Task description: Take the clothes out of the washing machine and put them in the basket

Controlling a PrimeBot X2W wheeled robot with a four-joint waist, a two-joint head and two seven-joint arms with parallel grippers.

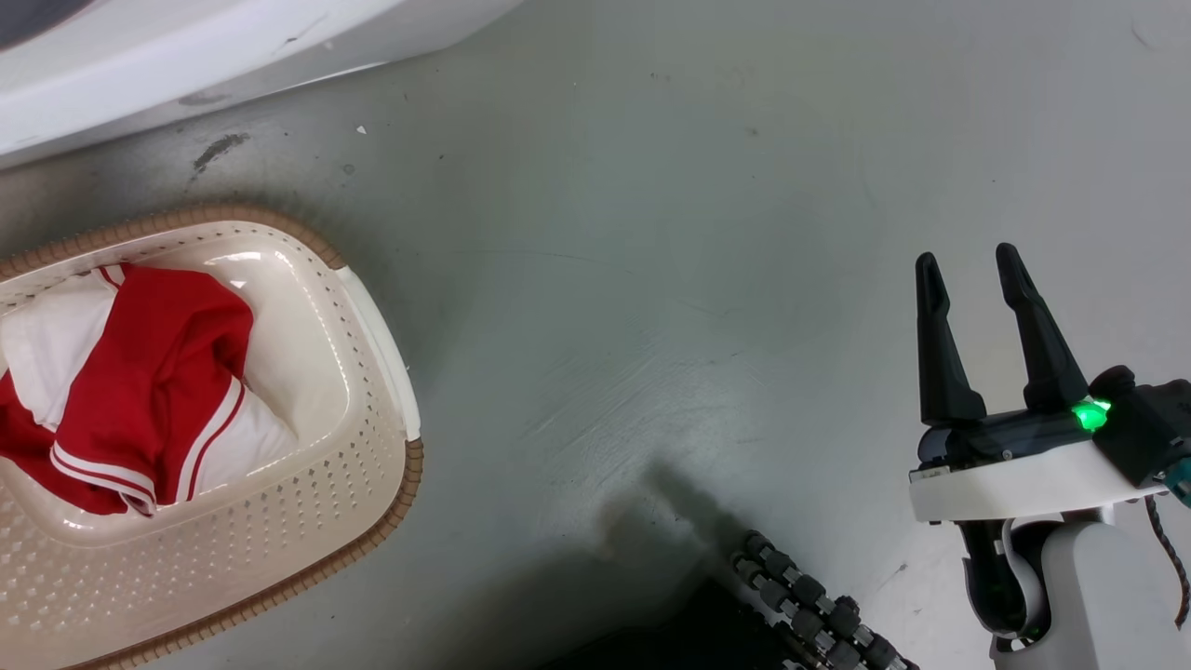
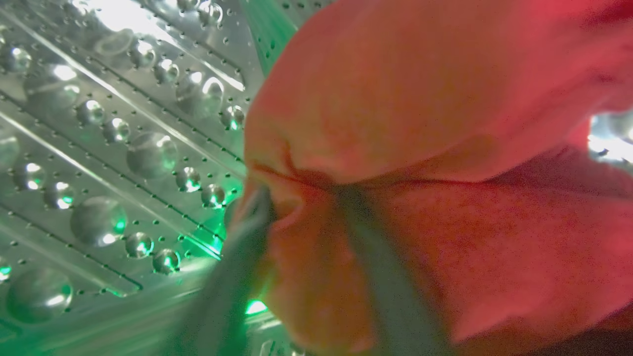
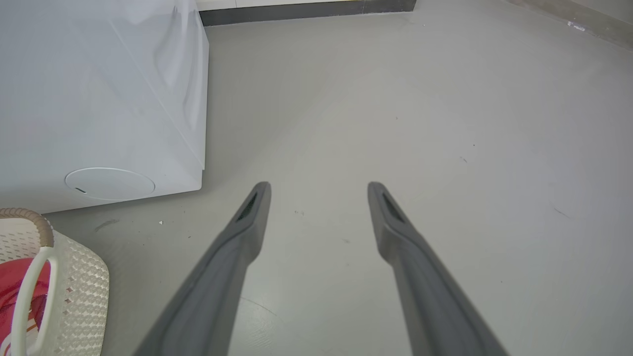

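Left wrist view puts me inside the drum (image 2: 123,148). The left gripper (image 2: 304,195) has its fingers drawn in well short of wide, with a bunched fold of the red garment (image 2: 420,99) caught between them and creases running toward the tips. The fingers are blurred, so I cannot tell how firm the pinch is. The cloth lies against the perforated steel, on the right of that view.

I want a sure bite before I pull. If the fold looks thin, I squeeze further rather than trust it. Then I draw straight back out of the drum along the line of the fingers, lifting a little and going slowly, so that a trailing hem neither snags nor slides free.

The basket (image 1: 409,484) sits on the floor (image 1: 651,279) near the washing machine (image 1: 140,65), with a red-and-white garment (image 1: 158,372) already inside it. I judge its bare right side the better place to drop. The right gripper (image 1: 970,262) is spread wide and empty, well apart from the basket, and I leave it parked.
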